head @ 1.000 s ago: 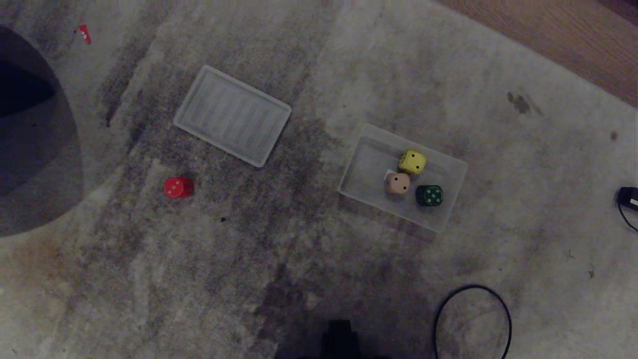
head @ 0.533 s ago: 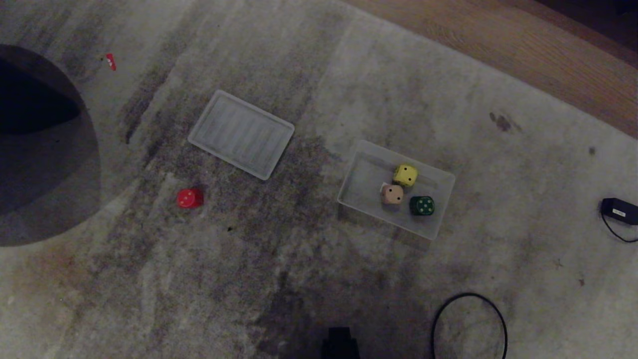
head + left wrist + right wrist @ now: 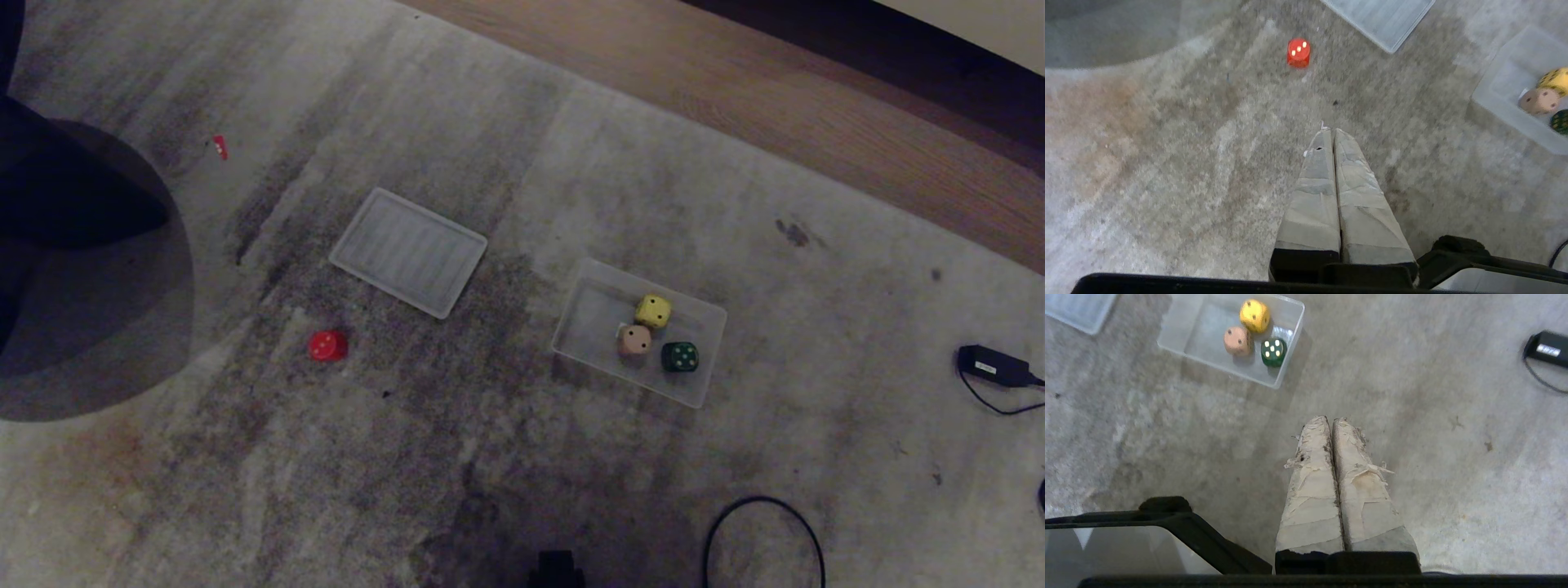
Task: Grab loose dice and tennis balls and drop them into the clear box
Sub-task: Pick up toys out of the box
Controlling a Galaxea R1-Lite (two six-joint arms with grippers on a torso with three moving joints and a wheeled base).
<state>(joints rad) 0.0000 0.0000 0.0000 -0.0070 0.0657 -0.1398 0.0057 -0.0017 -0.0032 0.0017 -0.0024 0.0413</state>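
Observation:
The clear box (image 3: 586, 317) rests on the grey carpet right of centre. Inside it lie a yellow die (image 3: 654, 310), a tan die (image 3: 634, 340) and a dark green die (image 3: 679, 356). A red die (image 3: 327, 345) sits loose on the carpet to the left. No tennis balls are in view. Neither arm shows in the head view. My left gripper (image 3: 1330, 130) hangs shut and empty above bare carpet, short of the red die (image 3: 1298, 52). My right gripper (image 3: 1330, 419) is shut and empty too, short of the clear box (image 3: 1208, 328).
A flat ribbed translucent panel (image 3: 407, 251) lies beyond the red die. A dark round base (image 3: 90, 318) fills the left edge. A black cable loop (image 3: 763, 539) lies near the front, a black adapter (image 3: 990, 364) at the right. Wooden floor (image 3: 816, 114) borders the carpet's far side.
The whole head view has shifted: the camera has risen and tipped, so everything looks smaller and lower in the picture, with more wooden floor in sight. The objects themselves lie where they were.

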